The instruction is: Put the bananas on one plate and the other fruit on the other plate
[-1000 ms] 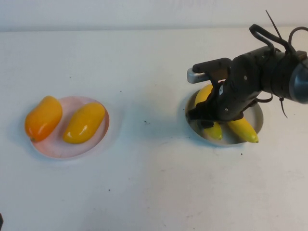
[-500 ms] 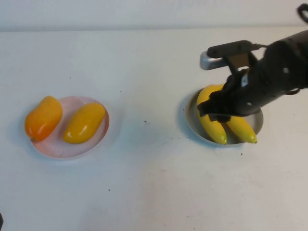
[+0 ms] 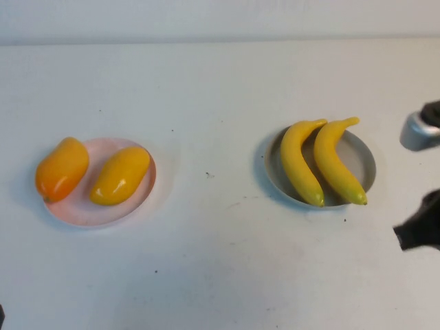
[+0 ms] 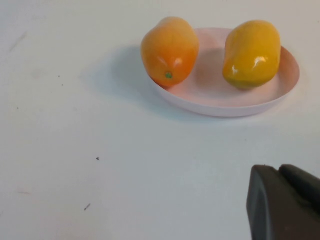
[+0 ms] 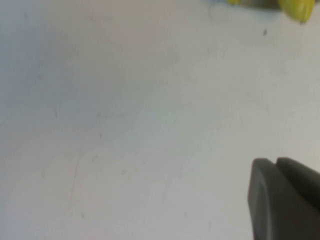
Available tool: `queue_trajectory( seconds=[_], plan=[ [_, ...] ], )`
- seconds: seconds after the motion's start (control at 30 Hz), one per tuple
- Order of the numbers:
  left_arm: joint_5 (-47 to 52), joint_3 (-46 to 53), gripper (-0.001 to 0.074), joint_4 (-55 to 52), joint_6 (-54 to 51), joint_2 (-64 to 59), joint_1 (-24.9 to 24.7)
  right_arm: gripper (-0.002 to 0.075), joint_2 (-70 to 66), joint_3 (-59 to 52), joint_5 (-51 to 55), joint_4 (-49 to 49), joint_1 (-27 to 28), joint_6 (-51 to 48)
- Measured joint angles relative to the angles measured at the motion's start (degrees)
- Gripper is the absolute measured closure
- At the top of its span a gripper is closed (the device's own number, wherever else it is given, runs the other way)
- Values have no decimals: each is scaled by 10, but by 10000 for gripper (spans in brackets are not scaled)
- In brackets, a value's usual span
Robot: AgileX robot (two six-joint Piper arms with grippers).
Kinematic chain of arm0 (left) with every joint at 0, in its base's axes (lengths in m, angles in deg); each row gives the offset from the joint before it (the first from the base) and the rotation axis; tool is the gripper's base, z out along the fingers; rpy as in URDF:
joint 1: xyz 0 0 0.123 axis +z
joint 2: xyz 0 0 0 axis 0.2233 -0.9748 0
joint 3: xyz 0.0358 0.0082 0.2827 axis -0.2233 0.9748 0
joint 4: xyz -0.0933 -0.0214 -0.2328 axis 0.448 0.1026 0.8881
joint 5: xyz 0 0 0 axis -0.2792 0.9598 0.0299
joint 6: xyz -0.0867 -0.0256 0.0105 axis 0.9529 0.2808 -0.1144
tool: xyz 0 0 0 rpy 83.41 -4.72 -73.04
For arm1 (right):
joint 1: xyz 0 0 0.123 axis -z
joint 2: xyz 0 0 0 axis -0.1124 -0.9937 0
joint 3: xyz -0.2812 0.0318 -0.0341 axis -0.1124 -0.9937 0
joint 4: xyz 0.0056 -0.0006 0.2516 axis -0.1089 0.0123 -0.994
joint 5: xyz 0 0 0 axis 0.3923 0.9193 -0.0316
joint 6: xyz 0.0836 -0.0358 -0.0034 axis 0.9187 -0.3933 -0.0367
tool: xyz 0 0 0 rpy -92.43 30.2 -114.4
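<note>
**Right Arm Withdrawn; Fruit Sorted on Both Plates**

Since a second ago, the right arm has cleared away from over the grey-blue plate, uncovering both bananas.

1. Right gripper (image 3: pixel 421 230): at the lower right edge of the high view, well apart from the plate. Jaws closed, nothing held. Its wrist view shows bare table (image 3: pixel 220 275) beneath it.
2. Left gripper (image 4: pixel 284 202): jaws closed and empty, parked near the pink plate; out of the high view.
3. Bananas (image 3: pixel 323 161): lying side by side, touching, on the grey-blue plate (image 3: pixel 364 158), right of centre, stems toward the upper part of the frame.
4. Other fruit (image 3: pixel 93 172): two orange-yellow ovals on the pink plate (image 3: pixel 86 213), left of centre; the outer one overhangs the rim.

Handling note (judgement): all four pieces look like rigid, light, glossy plastic, liable to slip or roll. Grip a banana across its mid-length; grip an oval fruit across its narrower girth.

The sort appears complete.
</note>
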Motion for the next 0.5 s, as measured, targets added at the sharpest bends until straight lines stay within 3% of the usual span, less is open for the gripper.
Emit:
queue_trajectory(
  seconds=[0.23, 0.5],
  plan=[
    [0, 0, 738, 0, 0, 0, 0, 741, 88, -29, 106, -15, 0, 1],
    [0, 0, 738, 0, 0, 0, 0, 741, 172, -139, -15, 9, 0, 1]
  ],
)
